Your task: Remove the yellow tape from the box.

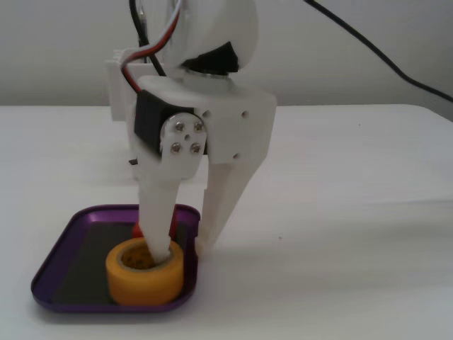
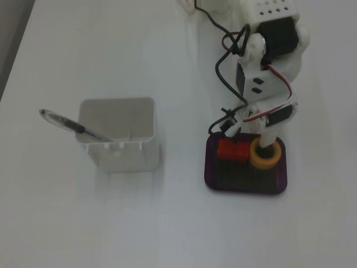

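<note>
A white gripper (image 1: pixel 185 248) reaches down into the purple box (image 1: pixel 64 244) on a white counter (image 1: pixel 340 212) in a fixed view from the front. Its jaws are apart and straddle the wall of the yellow tape (image 1: pixel 144 272): one finger (image 1: pixel 157 212) is sunk in the roll's hollow centre, the other (image 1: pixel 221 202) comes down outside, its tip at the box's right rim just beside the roll. Whether the fingers press the tape cannot be told. The tape sits on the box's dark bottom at the near right corner. A sliver of a red block (image 1: pixel 139 229) shows behind it.

In a fixed view from above, the arm (image 2: pixel 268 67) comes down from the top edge, and the gripper (image 2: pixel 267 141) meets the tape (image 2: pixel 263 156) in the box's (image 2: pixel 245 181) upper right part, as that view shows it. The red block (image 2: pixel 233 149) lies just left of the tape, close enough that they may touch. Well apart to the left stands a white container (image 2: pixel 120 142) with a pen (image 2: pixel 72 126) leaning out over its left rim
</note>
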Controlling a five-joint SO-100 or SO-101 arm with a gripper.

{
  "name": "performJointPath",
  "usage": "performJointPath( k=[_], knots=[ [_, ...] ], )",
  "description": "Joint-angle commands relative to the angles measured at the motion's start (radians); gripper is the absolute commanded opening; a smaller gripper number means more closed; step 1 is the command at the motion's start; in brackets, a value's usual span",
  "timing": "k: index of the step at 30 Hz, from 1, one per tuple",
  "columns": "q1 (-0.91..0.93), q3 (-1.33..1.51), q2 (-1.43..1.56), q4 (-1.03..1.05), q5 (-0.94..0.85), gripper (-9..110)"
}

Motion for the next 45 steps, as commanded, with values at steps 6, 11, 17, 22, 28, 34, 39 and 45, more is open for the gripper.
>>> performJointPath(
  k=[6,11,17,22,28,34,39,45],
  knots=[
    [-0.006,-0.04,0.021,-0.005,-0.003,7],
    [-0.006,-0.04,0.021,-0.005,-0.003,2],
    [-0.006,-0.04,0.021,-0.005,-0.003,0],
    [-0.006,-0.04,0.025,-0.005,0.005,-1],
    [-0.009,-0.127,0.057,0.057,0.008,-1],
    [-0.009,-0.356,0.107,0.264,0.011,-1],
    [0.002,-0.508,0.158,0.417,0.074,-1],
    [0.133,-0.417,0.255,0.442,0.198,-1]
  ],
)
